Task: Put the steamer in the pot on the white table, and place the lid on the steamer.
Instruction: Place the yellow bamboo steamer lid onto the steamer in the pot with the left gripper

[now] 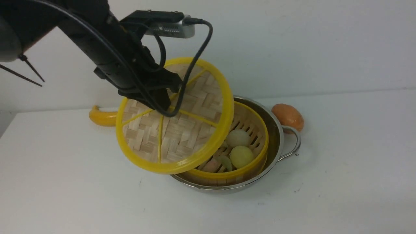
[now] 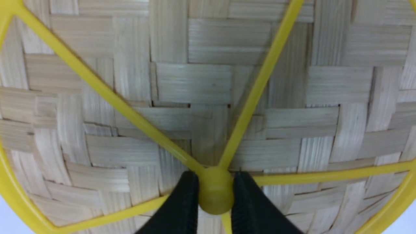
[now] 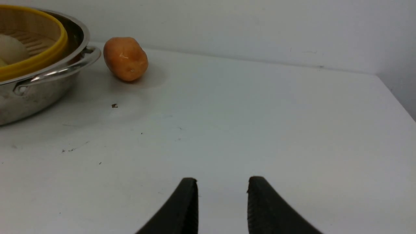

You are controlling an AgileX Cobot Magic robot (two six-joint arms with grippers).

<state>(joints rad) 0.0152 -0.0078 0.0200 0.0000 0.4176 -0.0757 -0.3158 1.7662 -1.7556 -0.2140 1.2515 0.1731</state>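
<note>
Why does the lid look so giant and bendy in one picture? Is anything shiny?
Left wrist view: the camera sits very close, so the lid fills the frame and its weave bows near the edges. Front view: the pot has a gleaming steel rim. Right wrist view: even light, a tiny glare spot on the orange potato, faint shadow beside it.

Front view: camera set high on the robot's own side, facing forward and down over the white table (image 1: 341,195) to the back wall, at middle distance.

Left wrist view: camera looks along the left gripper (image 2: 215,182), very close to the lid (image 2: 208,81). The weave fills the frame.

Right wrist view: camera sits low, near the tabletop, looking across it past the right gripper (image 3: 222,187).

Front and right wrist views share the pot (image 3: 32,97), steamer (image 3: 48,55) and potato (image 3: 125,58). Front and left wrist views share the lid.
</note>
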